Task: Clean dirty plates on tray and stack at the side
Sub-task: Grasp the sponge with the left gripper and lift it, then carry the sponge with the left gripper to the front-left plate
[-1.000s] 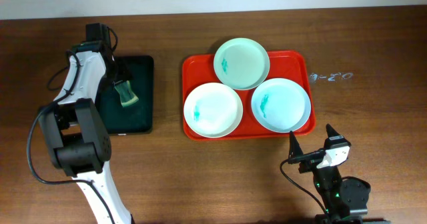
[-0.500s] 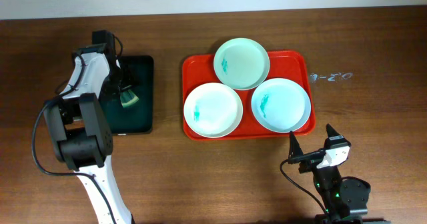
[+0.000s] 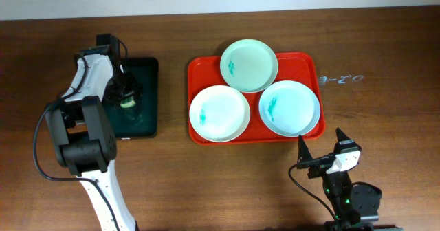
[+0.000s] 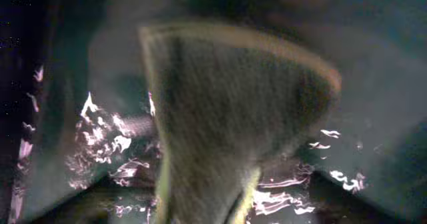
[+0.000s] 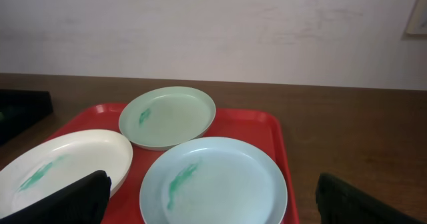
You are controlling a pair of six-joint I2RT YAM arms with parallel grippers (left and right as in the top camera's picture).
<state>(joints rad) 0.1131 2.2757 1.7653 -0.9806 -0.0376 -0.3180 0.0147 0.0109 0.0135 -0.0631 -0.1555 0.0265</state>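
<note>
Hovering left gripper (image 3: 127, 93): opening over the sponge (image 4: 227, 111), with its narrow lower end in the wrist view; fingers themselves out of sight.
Left arm (image 3: 86, 86): reaching toward the far side of the counter (image 3: 172, 162), wrist tipped down over the black tray (image 3: 146, 76).
Black tray: wet and glinting beneath the sponge.
Way to the plates: rightward from the sponge, across a bare strip of counter.
Red tray (image 3: 194, 69): long axis left to right.
White plate (image 3: 219, 113): front left, nearest the sponge, probably first for wiping.
Mint plate (image 3: 249, 65): at the back.
Blue plate (image 3: 289, 107): front right.
All three: smudged teal, none stacked aside yet.
Right gripper (image 3: 320, 138): spread wide, empty, near the blue plate's front edge, facing the tray.
</note>
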